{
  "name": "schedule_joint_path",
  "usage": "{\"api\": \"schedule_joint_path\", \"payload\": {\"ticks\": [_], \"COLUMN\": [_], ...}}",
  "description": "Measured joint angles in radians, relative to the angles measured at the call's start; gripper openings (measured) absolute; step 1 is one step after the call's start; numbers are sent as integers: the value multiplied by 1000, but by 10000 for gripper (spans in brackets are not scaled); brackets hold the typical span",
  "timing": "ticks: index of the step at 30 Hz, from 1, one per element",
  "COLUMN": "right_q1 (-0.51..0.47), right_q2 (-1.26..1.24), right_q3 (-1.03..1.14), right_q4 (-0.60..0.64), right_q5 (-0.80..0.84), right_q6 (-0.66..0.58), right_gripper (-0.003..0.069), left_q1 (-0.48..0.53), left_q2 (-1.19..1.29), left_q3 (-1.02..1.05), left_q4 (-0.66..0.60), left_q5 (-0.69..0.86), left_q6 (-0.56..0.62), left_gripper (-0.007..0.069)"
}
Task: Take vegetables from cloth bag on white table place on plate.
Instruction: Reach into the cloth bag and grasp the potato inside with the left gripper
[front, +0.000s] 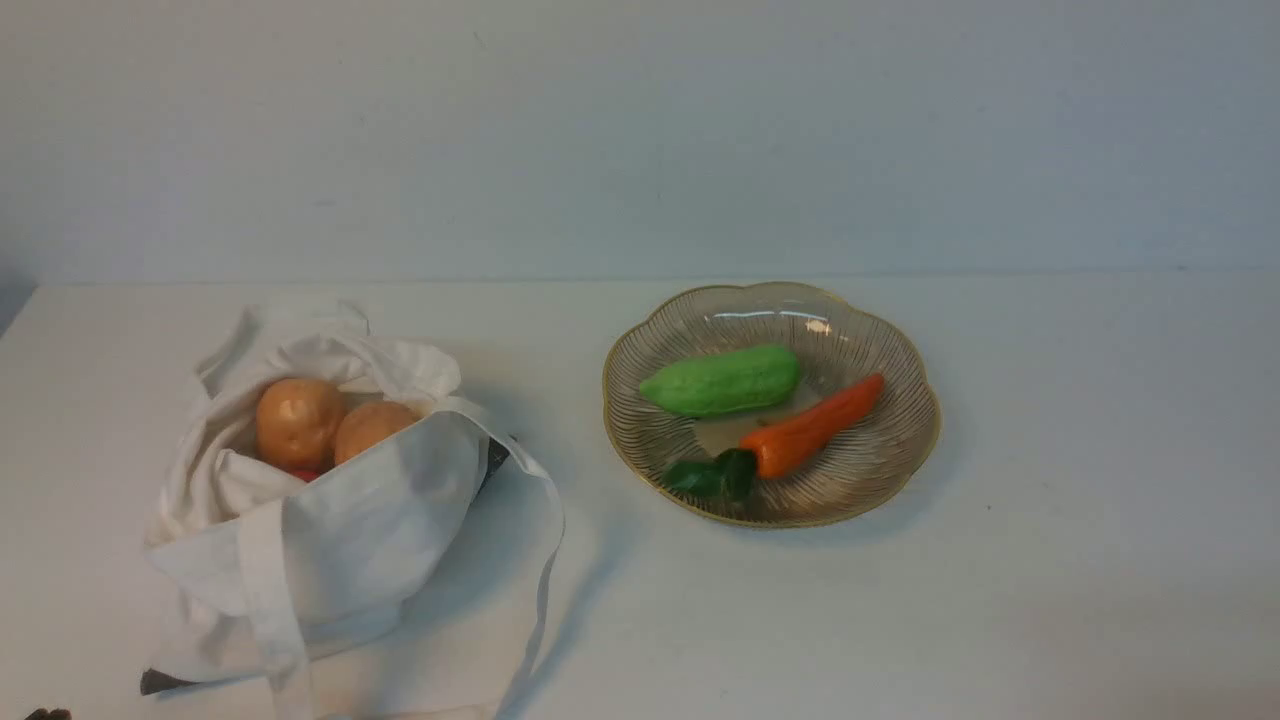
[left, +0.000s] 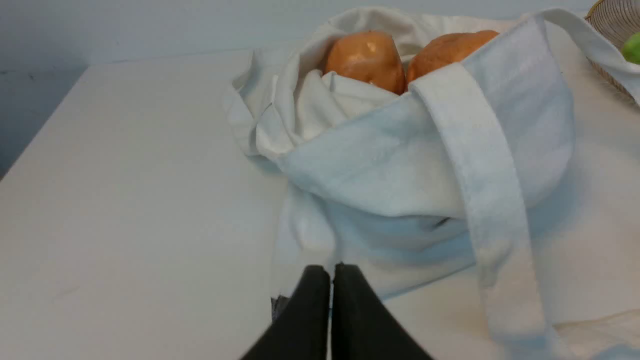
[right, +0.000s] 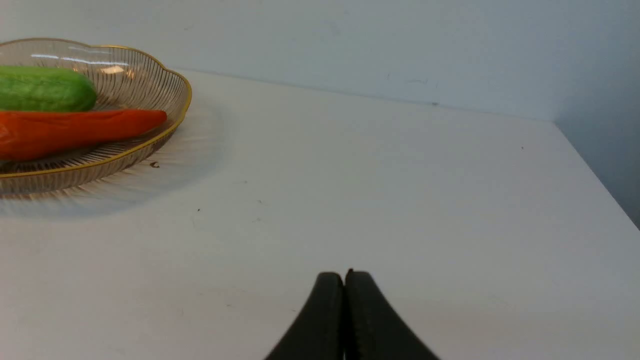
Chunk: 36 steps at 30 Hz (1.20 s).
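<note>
The white cloth bag (front: 330, 510) sits on the white table (front: 1050, 560) at the left, its mouth open. Two tan-brown potatoes (front: 298, 422) (front: 370, 428) lie side by side in it; they also show in the left wrist view (left: 365, 60) (left: 445, 47), behind the bag's wall (left: 400, 165). The glass plate (front: 880, 470) with the gold rim stands at the middle right and holds a green cucumber (front: 722, 380) and an orange carrot (front: 815, 425). My left gripper (left: 331, 270) is shut and empty, just in front of the bag's base. My right gripper (right: 344, 276) is shut and empty over bare table, right of the plate (right: 150, 85).
A long strap (front: 545, 560) of the bag lies looped on the table towards the plate. A bit of something red (front: 305, 474) shows under the potatoes. The table's left edge (left: 45, 125) and right edge (right: 595, 170) are near. A wall rises behind the table.
</note>
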Motion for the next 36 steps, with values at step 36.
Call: {"api": "schedule_joint_path", "payload": {"ticks": [36], "right_q1": [0], "right_q2": [0], "right_q3": [0], "right_q4": [0], "right_q5": [0], "right_q6": [0], "right_gripper": [-15], "left_q1": [0], "left_q2": [0], "left_q3": [0], "left_q4": [-204], "left_q5": [-108], "left_q6": [-131], "left_gripper": [-5]}}
